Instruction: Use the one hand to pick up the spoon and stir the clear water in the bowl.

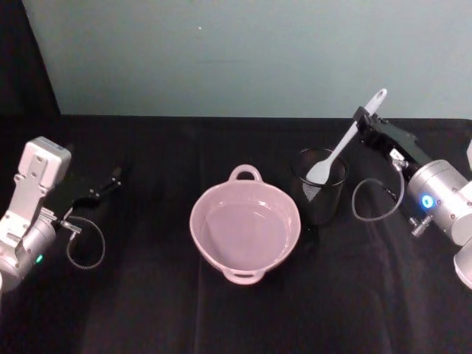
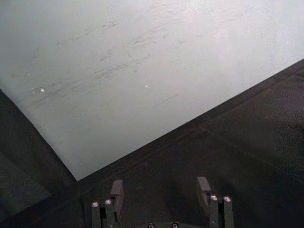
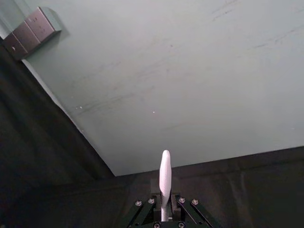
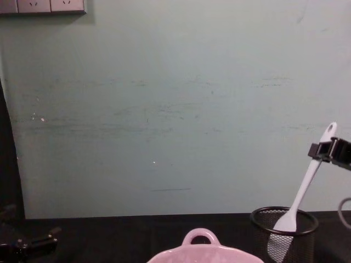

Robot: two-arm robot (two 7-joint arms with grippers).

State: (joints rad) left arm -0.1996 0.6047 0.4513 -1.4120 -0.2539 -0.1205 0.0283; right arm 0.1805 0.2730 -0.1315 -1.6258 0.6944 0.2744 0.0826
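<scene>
- One spoon (image 1: 341,144), white plastic, slim handle with an oval hole at the end and a flat paddle blade; it tilts with the blade low inside the mesh cup (image 1: 320,186) and the handle rising to the far right.
- Right gripper (image 1: 363,118), black, flat-jawed, is clamped on the upper handle just below the hole; a silver cylindrical wrist sits behind it at the right edge.
- One mesh cup, black wire, cylindrical, standing just right of the bowl (image 1: 245,228).
- One bowl, pale pink, glossy, with loop handles at its far and near rims; clear water inside; centre of the table.
- Left gripper (image 1: 112,179) rests low at the far left, well apart from the bowl, fingers apart, with nothing between them.
- Table (image 1: 147,295) covered in black cloth; a pale green scuffed wall (image 4: 164,109) stands behind, with a grey socket plate (image 4: 43,6) at upper left.
</scene>
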